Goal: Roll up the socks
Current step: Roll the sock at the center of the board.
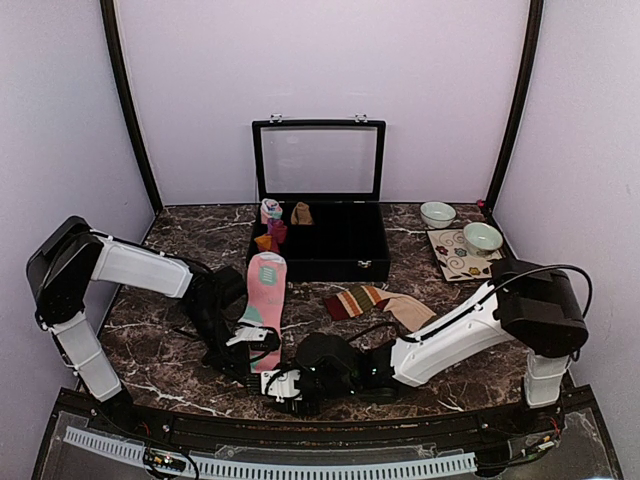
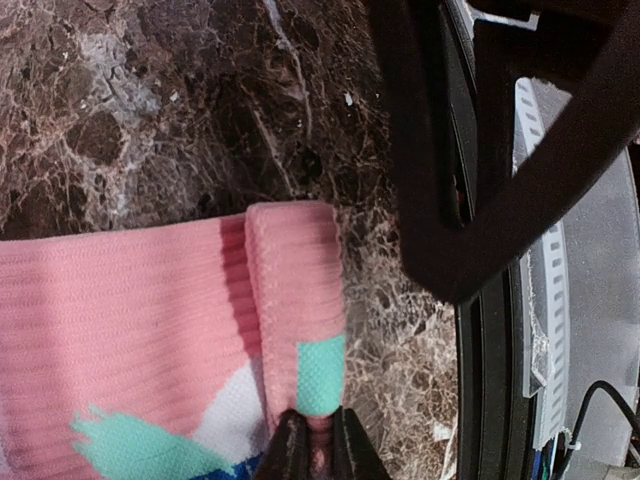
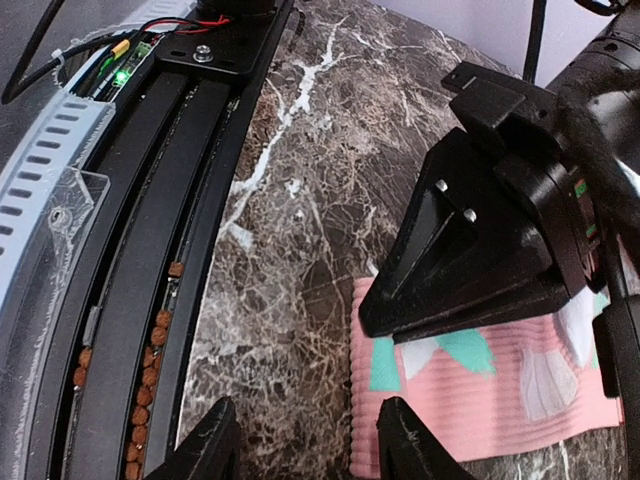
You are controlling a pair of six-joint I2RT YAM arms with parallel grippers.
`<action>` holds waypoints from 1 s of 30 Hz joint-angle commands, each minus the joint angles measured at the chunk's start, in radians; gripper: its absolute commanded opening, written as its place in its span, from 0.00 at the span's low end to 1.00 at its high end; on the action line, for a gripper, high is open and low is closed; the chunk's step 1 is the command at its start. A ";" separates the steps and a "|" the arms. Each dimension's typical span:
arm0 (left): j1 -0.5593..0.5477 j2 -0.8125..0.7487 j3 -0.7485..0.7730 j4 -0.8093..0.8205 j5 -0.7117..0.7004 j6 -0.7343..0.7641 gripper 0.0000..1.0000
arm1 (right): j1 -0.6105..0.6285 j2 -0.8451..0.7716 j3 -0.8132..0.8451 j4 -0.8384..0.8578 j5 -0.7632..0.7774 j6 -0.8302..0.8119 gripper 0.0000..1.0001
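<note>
The pink sock (image 1: 266,290) with mint-white pattern lies lengthwise on the marble, its cuff end toward the near edge. My left gripper (image 2: 318,447) is shut on the folded cuff edge of the pink sock (image 2: 150,320), pinching a thin fold. My right gripper (image 3: 305,450) is open beside that same cuff. Its left finger is over bare marble, and its right finger is at the edge of the pink sock (image 3: 480,400). The striped sock (image 1: 375,300) lies flat to the right, untouched. Both grippers meet at the near end of the pink sock, the left gripper (image 1: 255,345) just behind the right gripper (image 1: 285,385).
An open black box (image 1: 345,262) with its lid up stands behind the socks and holds small rolled bundles (image 1: 272,225). Two bowls (image 1: 437,213) (image 1: 483,237) and a patterned mat (image 1: 455,262) sit at the back right. The table's black front rail (image 3: 150,250) runs close beside my right gripper.
</note>
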 commanded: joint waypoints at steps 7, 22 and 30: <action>0.000 0.004 -0.067 -0.001 -0.118 0.015 0.12 | -0.054 0.124 0.109 0.088 -0.049 -0.090 0.48; 0.006 -0.021 -0.067 -0.002 -0.120 0.012 0.16 | -0.054 0.215 0.081 0.161 0.005 0.006 0.00; 0.037 -0.242 -0.165 0.054 -0.095 0.035 0.55 | -0.057 0.219 0.028 0.198 0.005 0.190 0.00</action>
